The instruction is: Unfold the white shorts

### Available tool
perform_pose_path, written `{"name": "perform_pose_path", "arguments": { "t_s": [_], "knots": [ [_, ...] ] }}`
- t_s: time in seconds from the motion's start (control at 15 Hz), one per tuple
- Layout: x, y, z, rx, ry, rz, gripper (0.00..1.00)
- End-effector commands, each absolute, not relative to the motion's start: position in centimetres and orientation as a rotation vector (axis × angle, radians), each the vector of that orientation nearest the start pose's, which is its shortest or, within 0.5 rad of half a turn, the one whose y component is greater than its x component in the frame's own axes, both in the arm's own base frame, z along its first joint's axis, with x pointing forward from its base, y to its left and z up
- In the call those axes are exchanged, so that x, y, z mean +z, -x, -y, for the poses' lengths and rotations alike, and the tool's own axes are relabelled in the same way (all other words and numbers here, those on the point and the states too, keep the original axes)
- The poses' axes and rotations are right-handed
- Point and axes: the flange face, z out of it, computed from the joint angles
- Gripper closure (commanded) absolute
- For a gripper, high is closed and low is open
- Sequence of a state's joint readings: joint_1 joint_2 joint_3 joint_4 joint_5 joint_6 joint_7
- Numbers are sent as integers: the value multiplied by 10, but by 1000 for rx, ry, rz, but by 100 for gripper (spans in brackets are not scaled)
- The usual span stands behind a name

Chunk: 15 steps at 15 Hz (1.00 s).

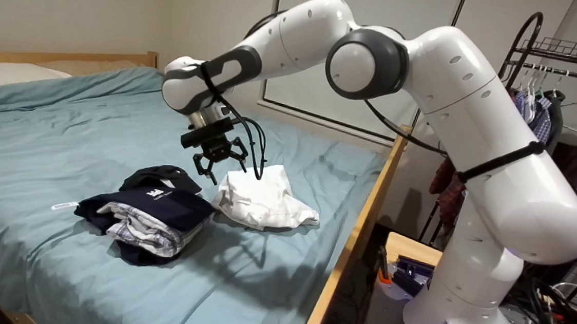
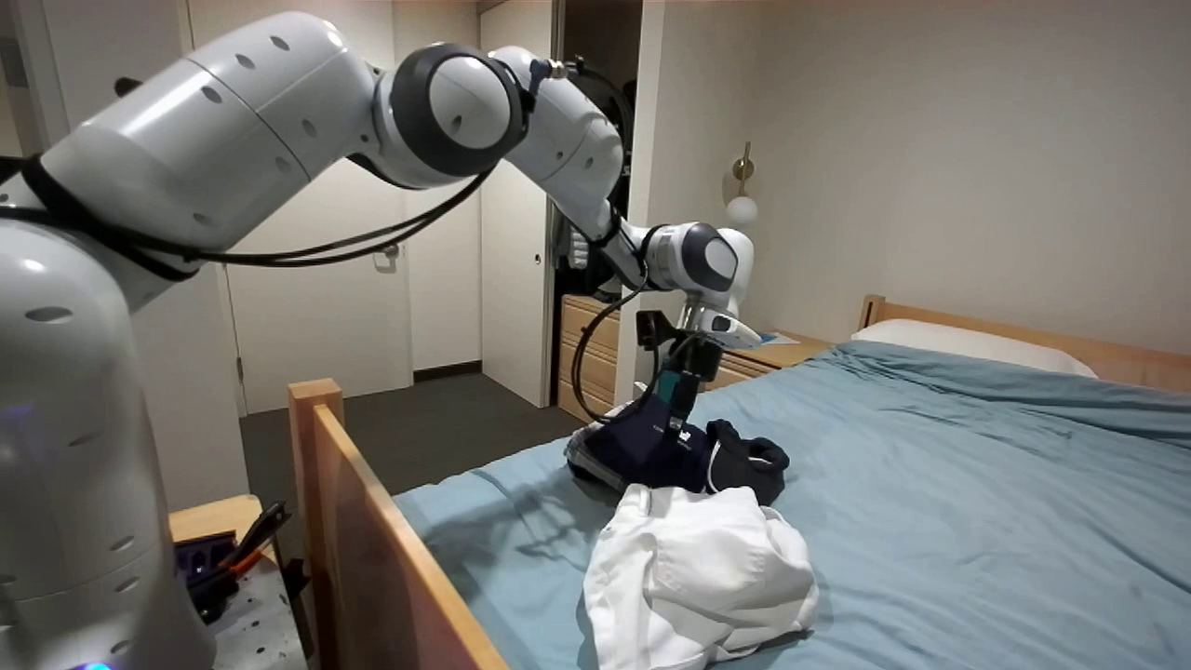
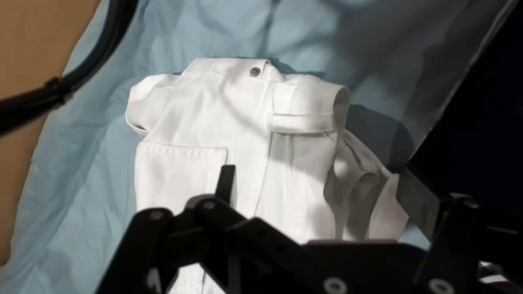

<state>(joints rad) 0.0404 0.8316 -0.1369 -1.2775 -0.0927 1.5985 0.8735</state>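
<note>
“One pair of white shorts [image 1: 265, 201], and I have them in all three views. They lie on the blue bedspread [image 1: 89, 136], bunched in overlapping layers, near the wooden rail [image 1: 353, 239].”

“What detail do you get on them?”

“The wrist view serves me best: a metal button [image 3: 255, 72] by the top edge, a stitched patch pocket [image 3: 182, 163] lower down, and a turned-over length of cloth below and to the right of the button.”

“And your end effector [image 1: 228, 171]?”

“I have it spread wide, the two fingers [image 3: 226, 183] well apart. In an exterior view it hangs above the bedspread. From the wrist, one fingertip shows against the white fabric and the other by the right edge of it. They hang well clear of the bed.”

“Anything next to the shorts?”

“Just beside them I see a folded navy garment [image 1: 177, 207] with a small white print, grey patterned cloth [image 1: 146, 230] showing below its front edge, and a black garment [image 1: 156, 173] behind. A white tag [image 1: 64, 206] pokes out at one side. Whether the shorts touch any of it, I can't tell.”
</note>
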Motion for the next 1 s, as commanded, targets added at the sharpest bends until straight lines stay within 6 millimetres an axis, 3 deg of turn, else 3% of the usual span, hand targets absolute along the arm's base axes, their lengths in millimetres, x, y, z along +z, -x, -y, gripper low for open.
{"name": "perform_pose_path", "arguments": {
  "t_s": [0.0, 0.13, 0.4, 0.67, 0.8, 0.93],
  "knots": [
    [228, -686, 56, 688, 3082, -1538, 0],
    [228, -686, 56, 685, 3082, -1538, 0],
    [173, -673, 50, 812, 3012, -1611, 0],
    [105, -651, 51, 960, 2920, -1693, 0],
    [82, -640, 56, 998, 2882, -1748, 0],
    [81, -635, 64, 1009, 2861, -1787, 0]
  ]
}}
